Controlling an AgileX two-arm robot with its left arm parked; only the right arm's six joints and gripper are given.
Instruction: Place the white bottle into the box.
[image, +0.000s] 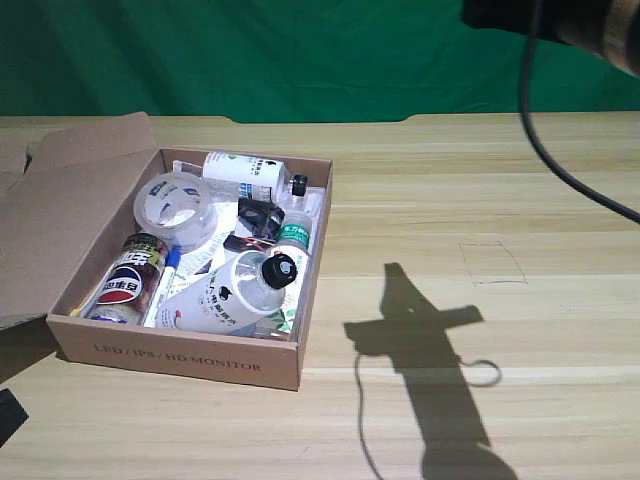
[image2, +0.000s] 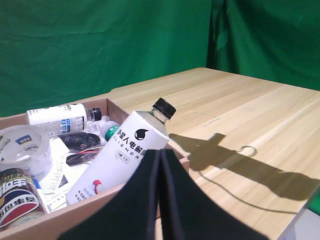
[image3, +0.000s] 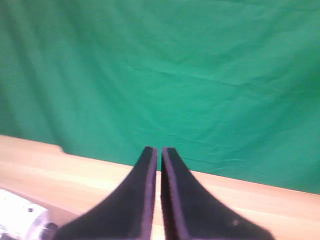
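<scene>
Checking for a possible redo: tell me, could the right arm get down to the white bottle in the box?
Probably yes: the white bottle lies uppermost in the open box, nothing covering it, and the right pincer, shut and empty, hangs clear.

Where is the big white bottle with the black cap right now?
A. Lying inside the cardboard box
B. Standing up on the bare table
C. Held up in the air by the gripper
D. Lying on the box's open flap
A: the white bottle lies tilted inside the box, on top of other items, with its black cap near the wall on the exterior view's right; the right gripper holds nothing.
</scene>
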